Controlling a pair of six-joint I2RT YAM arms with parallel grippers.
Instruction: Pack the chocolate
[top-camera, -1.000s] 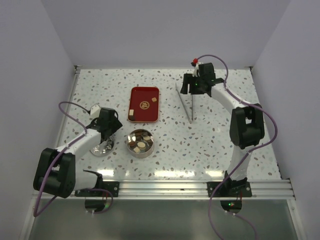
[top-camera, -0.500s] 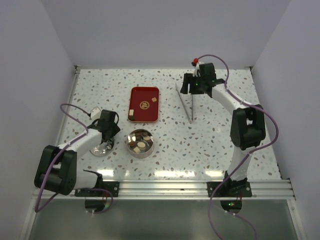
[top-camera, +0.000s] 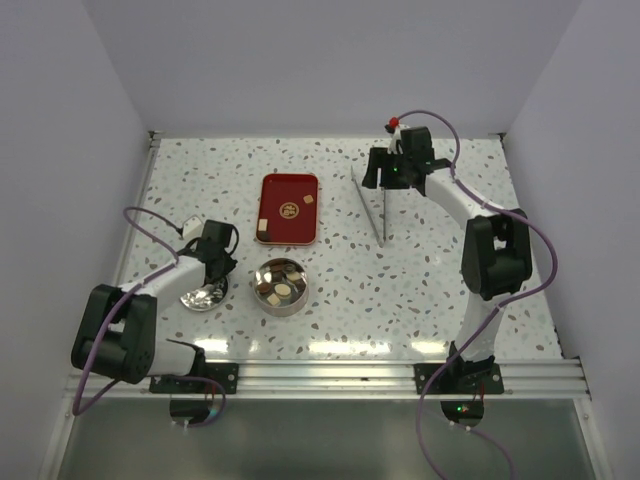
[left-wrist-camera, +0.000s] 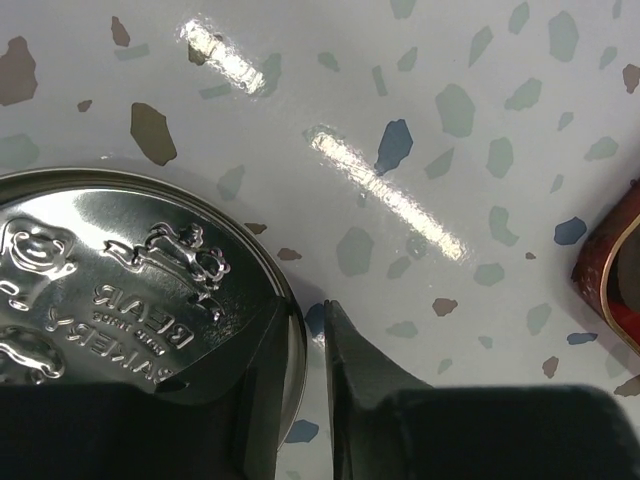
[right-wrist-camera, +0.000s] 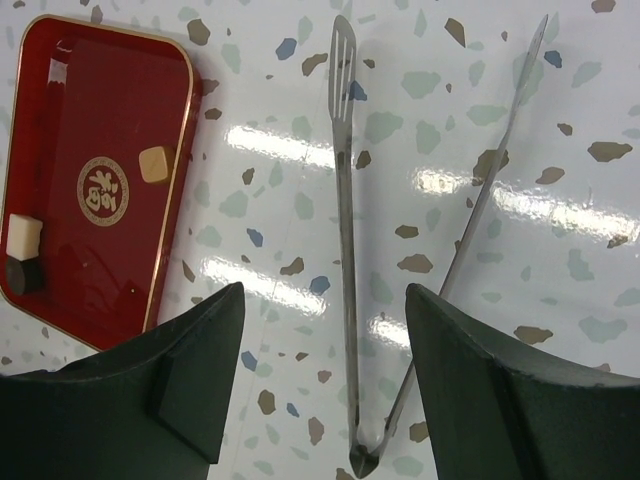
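Your left gripper (left-wrist-camera: 305, 325) is closing on the rim of the silver lid (left-wrist-camera: 120, 270). The lid lies flat on the table (left-wrist-camera: 430, 120) just left of the open tin (top-camera: 305, 291), and most of the chocolate (top-camera: 284, 291) sits in that tin, near your fingers but outside them. Your right gripper (right-wrist-camera: 325, 292) hangs spread wide over the tongs (right-wrist-camera: 345, 250), and three more pieces lie on the red tray (right-wrist-camera: 90, 100) off to its left, well apart from either finger.
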